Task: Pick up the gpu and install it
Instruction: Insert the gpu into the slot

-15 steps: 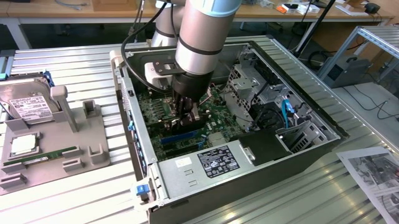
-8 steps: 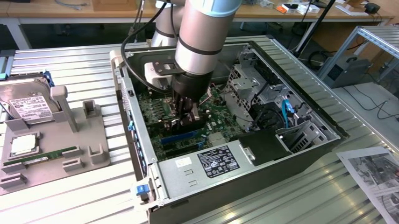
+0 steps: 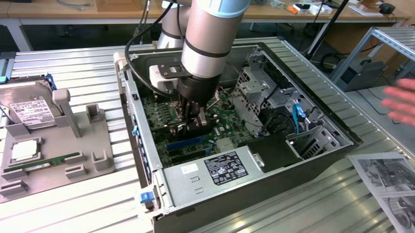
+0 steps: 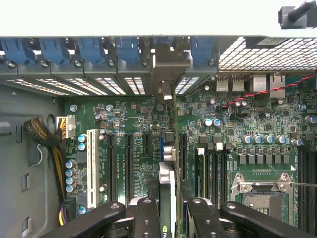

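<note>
Pickup done; gripper (image 4: 172, 210) partly closed and clamped on the gpu (image 4: 167, 171); card held on edge inside the pc case (image 3: 194, 204) at a motherboard (image 4: 129, 119) slot, bracket (image 4: 168, 69) at the rear openings; full seating unconfirmed, not yet released.

Exterior view: open PC case (image 3: 259, 194) at centre, with the power supply (image 3: 194, 180) at its 6 o'clock end and a blue cable (image 3: 298, 116) inside toward 3 o'clock. The grey fixture tray (image 3: 97, 165) at the case's 9 o'clock carries a propped hard drive (image 3: 29, 109) at its 11, plus a CPU (image 3: 23, 151) and a green memory stick (image 3: 45, 162) toward its 7; a printed sheet (image 3: 386, 179) lies at the case's 4 o'clock. Wrist view: motherboard (image 4: 133, 119) with a white PCI slot (image 4: 91, 166), a CPU socket (image 4: 260, 191) and a red-black twisted wire (image 4: 267, 89).
</note>
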`<state>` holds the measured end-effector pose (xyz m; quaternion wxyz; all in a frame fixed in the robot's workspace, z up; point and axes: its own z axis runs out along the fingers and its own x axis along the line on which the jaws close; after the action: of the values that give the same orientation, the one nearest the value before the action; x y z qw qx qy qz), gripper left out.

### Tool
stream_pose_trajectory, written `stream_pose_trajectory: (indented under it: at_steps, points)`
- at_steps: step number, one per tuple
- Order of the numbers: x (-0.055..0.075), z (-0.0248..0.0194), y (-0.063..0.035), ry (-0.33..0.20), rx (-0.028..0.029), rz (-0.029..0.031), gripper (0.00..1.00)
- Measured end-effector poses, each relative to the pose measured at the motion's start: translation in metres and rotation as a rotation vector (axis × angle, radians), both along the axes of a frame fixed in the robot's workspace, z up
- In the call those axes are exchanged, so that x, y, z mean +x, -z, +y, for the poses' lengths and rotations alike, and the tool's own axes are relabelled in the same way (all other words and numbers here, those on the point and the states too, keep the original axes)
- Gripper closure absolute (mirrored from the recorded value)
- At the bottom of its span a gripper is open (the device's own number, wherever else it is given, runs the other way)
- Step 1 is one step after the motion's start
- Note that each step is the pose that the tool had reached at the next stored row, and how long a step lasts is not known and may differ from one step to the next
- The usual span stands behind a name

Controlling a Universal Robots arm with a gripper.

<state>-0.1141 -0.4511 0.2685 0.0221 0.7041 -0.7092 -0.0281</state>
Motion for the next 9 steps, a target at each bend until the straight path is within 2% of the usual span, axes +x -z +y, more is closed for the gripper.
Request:
stream_pose_trajectory:
  at_steps: [9]
  points:
    - [0.0028, 0.0, 0.0002, 0.0, 0.0002, 0.0001, 0.73]
